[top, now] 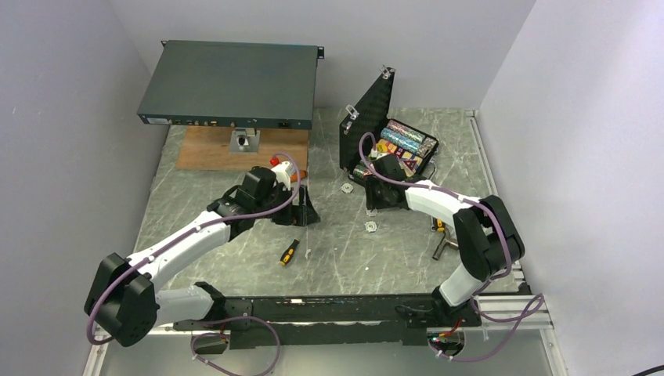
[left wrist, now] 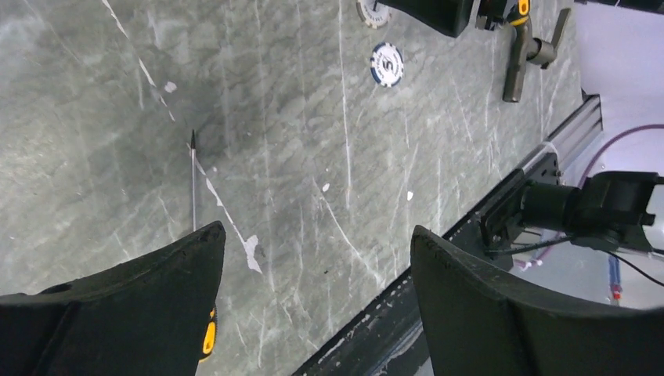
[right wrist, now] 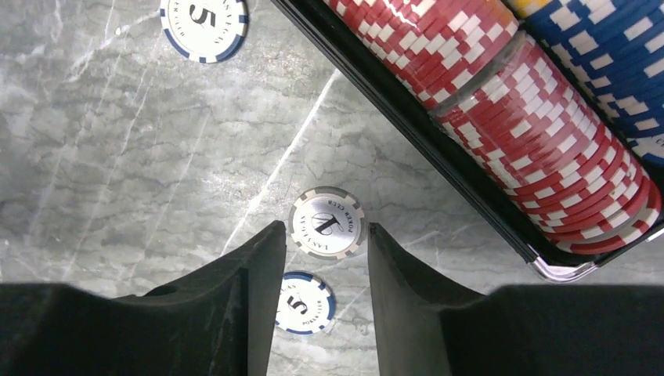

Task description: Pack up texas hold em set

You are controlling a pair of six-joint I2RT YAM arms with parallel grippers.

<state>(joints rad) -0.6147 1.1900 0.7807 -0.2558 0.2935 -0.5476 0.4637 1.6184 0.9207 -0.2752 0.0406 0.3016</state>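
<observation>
- Left gripper [left wrist: 317, 243]: fingers wide apart, empty, over the table [left wrist: 313, 117].
- Right gripper [right wrist: 325, 235]: fingers flank a grey chip [right wrist: 326, 223] lying flat, face up; whether it is pinched, I cannot tell.
- Gathering loose chips; next, lift this one into the case [right wrist: 407, 127] at 2 o'clock, its rows [right wrist: 501, 102] running 10-to-4.

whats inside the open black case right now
Rows of chips on edge: a red-and-white row, a blue-and-white row beside it, more colours beyond. The right arm covers part of the case's near side from above.
</observation>
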